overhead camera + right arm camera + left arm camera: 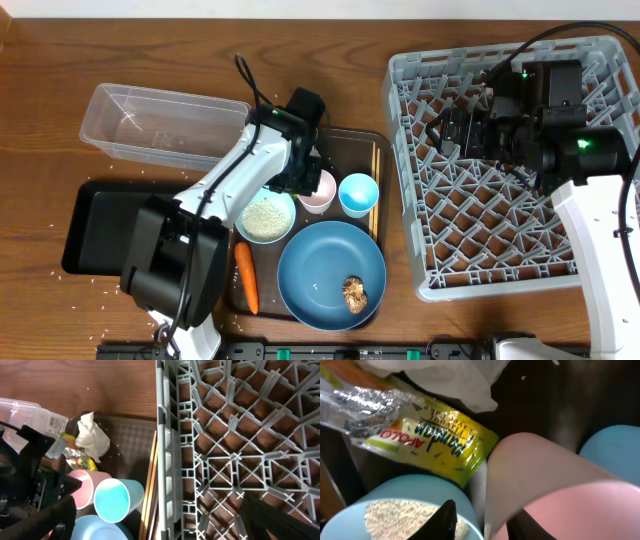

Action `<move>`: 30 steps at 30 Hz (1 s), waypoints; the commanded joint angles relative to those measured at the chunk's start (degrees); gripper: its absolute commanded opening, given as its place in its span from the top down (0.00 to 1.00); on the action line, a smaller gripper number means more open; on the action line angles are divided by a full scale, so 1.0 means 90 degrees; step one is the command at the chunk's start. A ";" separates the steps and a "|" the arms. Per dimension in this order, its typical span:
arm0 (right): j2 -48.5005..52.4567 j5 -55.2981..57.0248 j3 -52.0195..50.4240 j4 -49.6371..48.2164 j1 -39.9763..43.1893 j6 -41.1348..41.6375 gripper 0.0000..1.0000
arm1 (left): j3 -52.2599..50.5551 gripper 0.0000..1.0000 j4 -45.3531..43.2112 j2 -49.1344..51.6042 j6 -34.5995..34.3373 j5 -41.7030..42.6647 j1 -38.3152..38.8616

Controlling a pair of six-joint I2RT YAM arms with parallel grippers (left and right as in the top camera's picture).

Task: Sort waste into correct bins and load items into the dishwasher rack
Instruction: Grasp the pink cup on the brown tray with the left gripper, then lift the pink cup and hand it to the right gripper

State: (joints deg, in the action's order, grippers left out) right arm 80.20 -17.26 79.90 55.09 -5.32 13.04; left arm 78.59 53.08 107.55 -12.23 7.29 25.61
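Observation:
My left gripper (pixel 306 183) is closing on the rim of the pale pink cup (pixel 319 191) on the brown serving tray. In the left wrist view one finger is inside the pink cup (pixel 555 480) and the other is over the rice-filled bowl (pixel 405 510). The green-yellow wrapper (pixel 440 445) and crumpled white paper (pixel 455 380) lie just behind. The light blue cup (pixel 357 194) stands beside the pink one. The dark blue dish (pixel 325 265) holds the brown food lump (pixel 354 293). The carrot piece (pixel 246 277) lies left of it. My right gripper (pixel 450 130) is open and empty over the grey rack (pixel 590 270).
The clear tub (pixel 160 125) stands at the back left, with the black tray (pixel 90 235) in front of it. Loose rice grains (pixel 100 300) dot the table by the black tray. Wooden chopsticks (pixel 376 190) lie along the right edge of the serving tray (pixel 350 140).

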 commanded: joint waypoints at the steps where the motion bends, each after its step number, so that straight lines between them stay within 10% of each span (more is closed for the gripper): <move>1: -0.0024 0.0044 0.0151 0.0002 0.0131 0.0073 0.01 | -0.0180 0.71 -0.0165 0.0078 -0.0017 -0.0029 -0.0002; 6: -0.0024 0.0041 0.0151 0.0005 0.0131 0.0073 0.01 | -0.0330 0.94 -0.0296 0.0073 -0.0015 -0.0029 -0.0002; 22: -0.0024 -0.0153 0.0151 0.0000 0.0131 0.0073 0.01 | 0.0607 0.94 0.0595 -0.2280 -0.0012 0.0075 -0.0427; 30: -0.0027 -0.3041 0.0151 -0.0855 0.0112 -0.0699 0.05 | 0.0605 0.94 0.0352 -0.3264 0.1054 0.3820 -0.1899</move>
State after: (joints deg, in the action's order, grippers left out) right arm 80.20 -28.18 79.90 49.71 -5.32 11.40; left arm 83.55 56.40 78.50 -8.58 23.11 12.53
